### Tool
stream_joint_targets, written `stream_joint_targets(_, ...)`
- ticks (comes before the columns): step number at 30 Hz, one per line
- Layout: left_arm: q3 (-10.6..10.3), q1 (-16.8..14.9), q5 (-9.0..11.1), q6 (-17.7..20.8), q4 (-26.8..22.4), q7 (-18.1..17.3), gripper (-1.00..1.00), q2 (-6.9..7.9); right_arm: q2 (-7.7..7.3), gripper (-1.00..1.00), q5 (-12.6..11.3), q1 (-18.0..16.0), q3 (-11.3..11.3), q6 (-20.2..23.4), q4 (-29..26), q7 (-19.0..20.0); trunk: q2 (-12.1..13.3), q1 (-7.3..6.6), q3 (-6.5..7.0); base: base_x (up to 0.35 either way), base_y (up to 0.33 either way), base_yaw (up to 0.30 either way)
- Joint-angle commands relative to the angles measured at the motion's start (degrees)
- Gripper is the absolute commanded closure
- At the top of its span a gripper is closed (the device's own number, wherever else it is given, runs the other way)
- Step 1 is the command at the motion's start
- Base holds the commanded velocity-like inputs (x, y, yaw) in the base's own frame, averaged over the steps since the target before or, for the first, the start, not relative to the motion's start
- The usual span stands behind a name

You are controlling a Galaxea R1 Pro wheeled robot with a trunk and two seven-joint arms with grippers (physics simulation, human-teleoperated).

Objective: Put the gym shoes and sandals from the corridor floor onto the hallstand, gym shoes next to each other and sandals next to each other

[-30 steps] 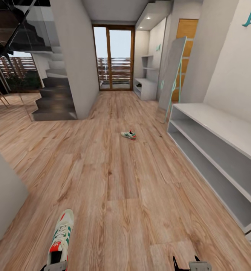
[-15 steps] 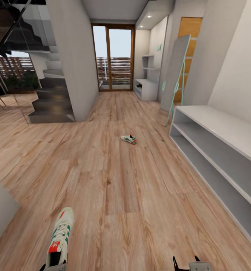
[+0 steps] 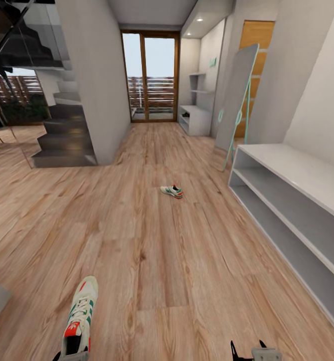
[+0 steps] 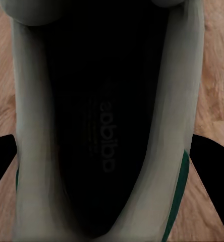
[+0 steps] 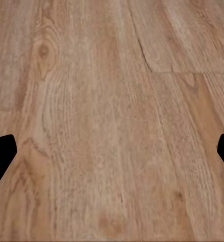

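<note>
Sneaker [image 3: 79, 321] clamped between left jaws; second sneaker [image 3: 171, 191] now nearer ahead on floor [image 3: 152, 260], hallstand [image 3: 194, 118] far beyond. Right jaws spread, empty. Closing on next pickup.

bright even daylight from glass door [image 3: 151, 75], soft shadows, wide-angle edge stretch, blurry wrist close-ups

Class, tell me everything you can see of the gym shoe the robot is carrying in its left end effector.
The gym shoe is a cream-white lace-up sneaker with green side stripes, white laces, a red tongue label and a red-orange heel. It is held at the heel end by the left end effector, toe pointing away from the robot, above the wooden floor. The left wrist view looks down into its dark opening, where faint insole lettering shows.
</note>
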Motion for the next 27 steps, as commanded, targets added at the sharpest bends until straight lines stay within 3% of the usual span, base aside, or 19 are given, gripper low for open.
stream_joint_targets(1, 0.41, -0.05, -0.58, -0.21, 0.02, -0.21, 1.0, -0.05, 0.03, -1.0, 0.58, -0.04, -0.25, -0.19, 0.04, -0.11, -0.02, 0.02, -0.05, 0.339, 0.0, 0.0)
stream_joint_targets(27, 0.41, -0.05, -0.58, -0.21, 0.02, -0.21, 1.0, -0.05, 0.05, -1.0, 0.57, -0.04, -0.19, -0.19, 0.12, 0.06, -0.02, 0.02, -0.05, 0.339, 0.0, 0.0)
